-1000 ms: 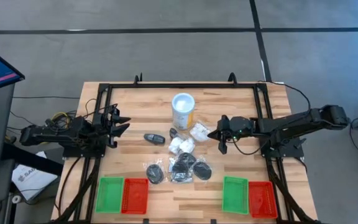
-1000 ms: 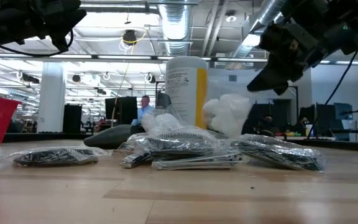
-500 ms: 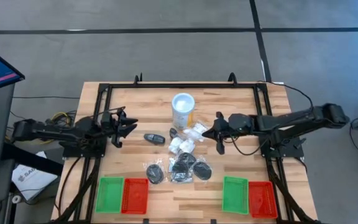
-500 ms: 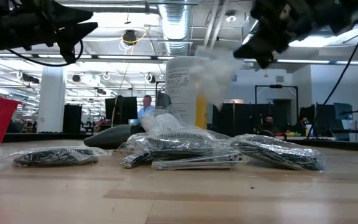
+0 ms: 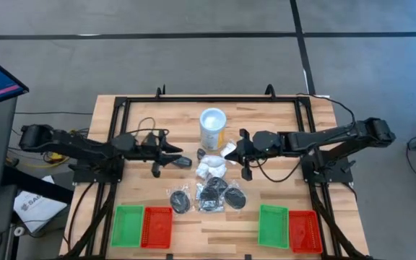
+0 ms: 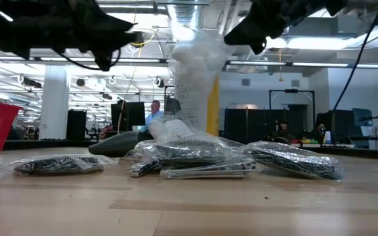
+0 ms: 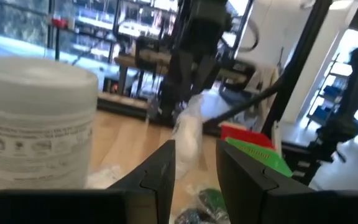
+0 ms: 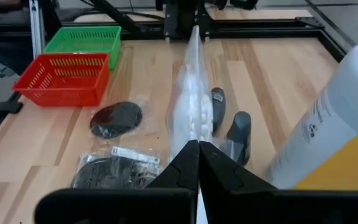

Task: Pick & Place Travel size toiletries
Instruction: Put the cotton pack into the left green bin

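My right gripper (image 5: 241, 149) is shut on a clear-wrapped white packet (image 6: 199, 56) and holds it in the air in front of the tub. My left gripper (image 5: 170, 154) is open and hovers left of centre, over a dark grey oblong piece (image 5: 184, 162). In the left wrist view its fingers frame the hanging packet (image 7: 189, 134) from a distance. On the wood lie another white packet (image 5: 211, 167), black round packets (image 5: 181, 200) (image 5: 235, 197) and a second grey piece (image 8: 240, 127). My right gripper pinches the white packet's clear wrapper at one end (image 8: 192, 138) between its two fingers. The fingers come roughly level from the table's right. The packet is lifted clear of the table and reaches out beyond the fingertips, with its white filling (image 8: 194, 102) sagging downward.
A tall white tub (image 5: 213, 126) with a yellow label stands just beyond the packets. Green and red trays sit at the near edge, one pair on the left (image 5: 128, 225) and one pair on the right (image 5: 273, 225). A black frame (image 5: 193, 100) borders the work area.
My right gripper has moved toward the table's left and upward, carrying the white packet from the wood up in front of the tub. My left gripper has travelled toward the table's right, from the left frame rail to the dark grey piece.
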